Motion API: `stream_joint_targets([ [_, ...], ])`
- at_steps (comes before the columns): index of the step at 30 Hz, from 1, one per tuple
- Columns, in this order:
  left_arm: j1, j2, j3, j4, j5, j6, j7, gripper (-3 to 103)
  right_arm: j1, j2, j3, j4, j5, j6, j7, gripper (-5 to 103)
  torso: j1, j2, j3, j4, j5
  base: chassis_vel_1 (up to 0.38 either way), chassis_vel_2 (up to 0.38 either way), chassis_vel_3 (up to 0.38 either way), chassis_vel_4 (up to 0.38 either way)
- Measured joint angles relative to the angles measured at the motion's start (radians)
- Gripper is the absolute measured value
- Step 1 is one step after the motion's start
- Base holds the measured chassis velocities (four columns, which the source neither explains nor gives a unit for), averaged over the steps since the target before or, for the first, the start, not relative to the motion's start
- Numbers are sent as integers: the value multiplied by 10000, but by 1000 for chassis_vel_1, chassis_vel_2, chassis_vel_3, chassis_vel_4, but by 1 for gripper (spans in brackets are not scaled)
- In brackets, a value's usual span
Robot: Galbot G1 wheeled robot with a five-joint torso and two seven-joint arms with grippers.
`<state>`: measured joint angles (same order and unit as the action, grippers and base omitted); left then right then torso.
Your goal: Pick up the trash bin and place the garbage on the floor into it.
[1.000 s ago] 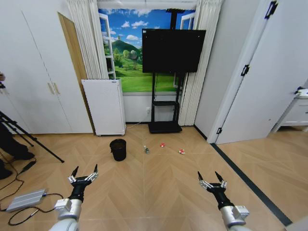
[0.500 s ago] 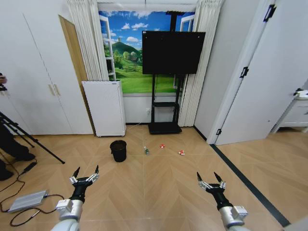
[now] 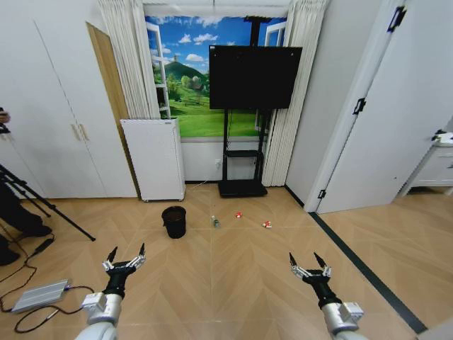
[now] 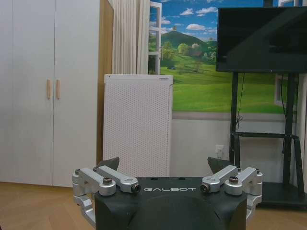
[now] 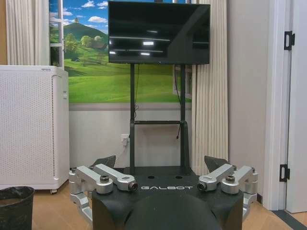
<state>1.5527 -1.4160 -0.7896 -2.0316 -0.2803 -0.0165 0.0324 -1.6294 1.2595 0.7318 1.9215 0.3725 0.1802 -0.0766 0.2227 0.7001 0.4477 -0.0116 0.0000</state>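
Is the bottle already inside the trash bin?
No: in the head view the bottle lies on the floor to the right of the trash bin, apart from it.

We see an evenly, brightly lit room with soft, faint shadows on the floor (image 3: 233,276). Ceiling lights glare as streaks across the dark screen (image 5: 158,32). Our head view bows the door (image 3: 386,106) and walls outward at its edges. Both wrist views are sharp throughout.

Upright black trash bin (image 3: 173,221) on chevron floor (image 3: 233,276), bottle (image 3: 214,222) and two red pieces (image 3: 239,214) beside.
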Motion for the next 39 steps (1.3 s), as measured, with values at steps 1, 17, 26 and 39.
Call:
stream_joint_targets([
  [1,0,-6,-3,5,16,-1,0,100,-3,7,0,-8,-4,5,-1,100,-26,-66,-39,0,0,0,0,0,0],
  [17,-15,-54,-9,102,9,-456,26,100,27,75,168,-241,-743,-95,294,100,-189,-464,-279,0,0,0,0,0,0],
  [26,-6,-70,-11,98,32,-486,37,100,18,56,213,-285,-587,-175,469,100,-189,-453,-275,-1,0,-32,23,30,-28],
  [39,-8,-82,-31,109,58,-562,44,100,25,43,215,-289,-496,-87,291,100,-174,-439,-260,-3,-5,-174,184,180,-185],
])
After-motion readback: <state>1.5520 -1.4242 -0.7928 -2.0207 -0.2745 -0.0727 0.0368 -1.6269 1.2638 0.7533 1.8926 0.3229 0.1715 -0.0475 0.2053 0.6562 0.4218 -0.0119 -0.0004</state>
